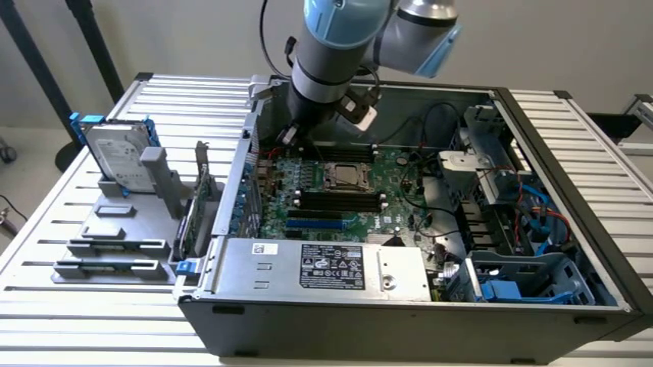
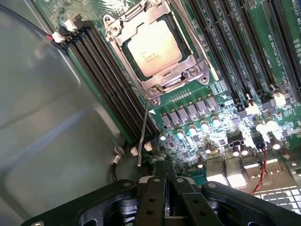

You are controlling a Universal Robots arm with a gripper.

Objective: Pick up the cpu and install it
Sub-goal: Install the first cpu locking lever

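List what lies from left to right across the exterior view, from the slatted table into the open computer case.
hard drive with blue rails → cpu in its socket on the green board → silver bracket → blue cables

1. You can see white print and marks on the black label (image 1: 332,266) of the grey metal box (image 1: 260,271), too small to read.
2. Your cpu (image 2: 154,48) carries faint, illegible print.
3. White lettering on the motherboard (image 2: 221,88): unreadable.
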